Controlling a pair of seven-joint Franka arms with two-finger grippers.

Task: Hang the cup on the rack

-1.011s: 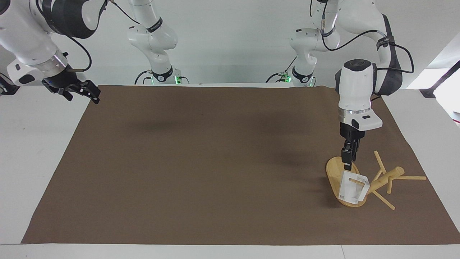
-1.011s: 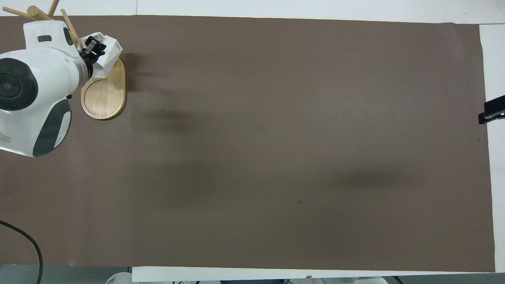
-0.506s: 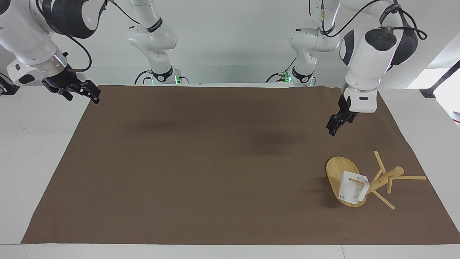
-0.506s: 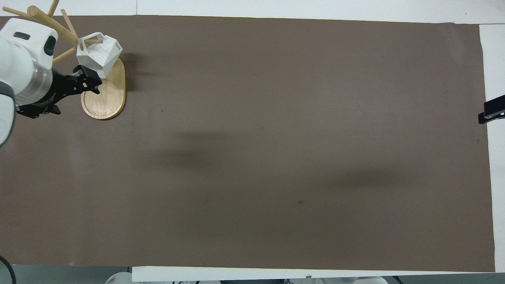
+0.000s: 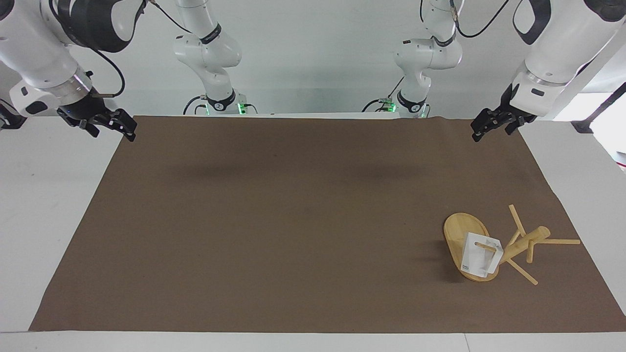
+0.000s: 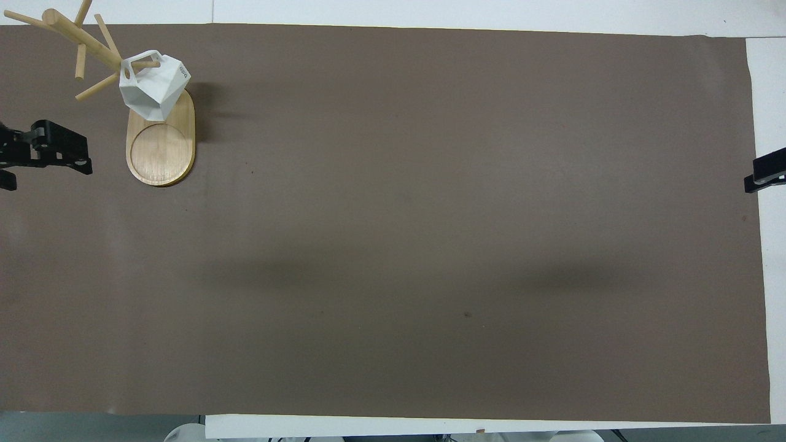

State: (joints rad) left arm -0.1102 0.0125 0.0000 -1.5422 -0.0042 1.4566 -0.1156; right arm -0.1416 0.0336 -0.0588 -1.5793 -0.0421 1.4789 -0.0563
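Now the cup (image 5: 481,258) hangs on the rack (image 5: 508,244), with one thin peg passing through the round hole of its blocky handle. In the facing view this pair is at the lower right of the frame; in the overhead view the cup (image 6: 153,86) is at the upper left of the frame, over the end of the rack's oval base that lies farther from the robots. The rack (image 6: 161,147) stands on the brown mat (image 5: 293,220), toward the left arm's end of the table (image 5: 39,195). Its round post appears tilted in both views, and several pegs stick out from it to different sides.

The left gripper (image 5: 491,127) is up in the air at the upper right of the facing view, over the corner of the mat, well apart from the cup. Its fingers are spread and it grasps nothing. In the overhead view the left gripper (image 6: 37,150) shows at the left edge of the frame, beside the base of the rack but not touching it.

The right gripper (image 5: 115,126) waits at the upper left of the facing view, over the edge of the mat. It is released too, with nothing between its fingers. In the overhead view only a dark tip of the right gripper (image 6: 766,175) shows at the right edge of the frame.
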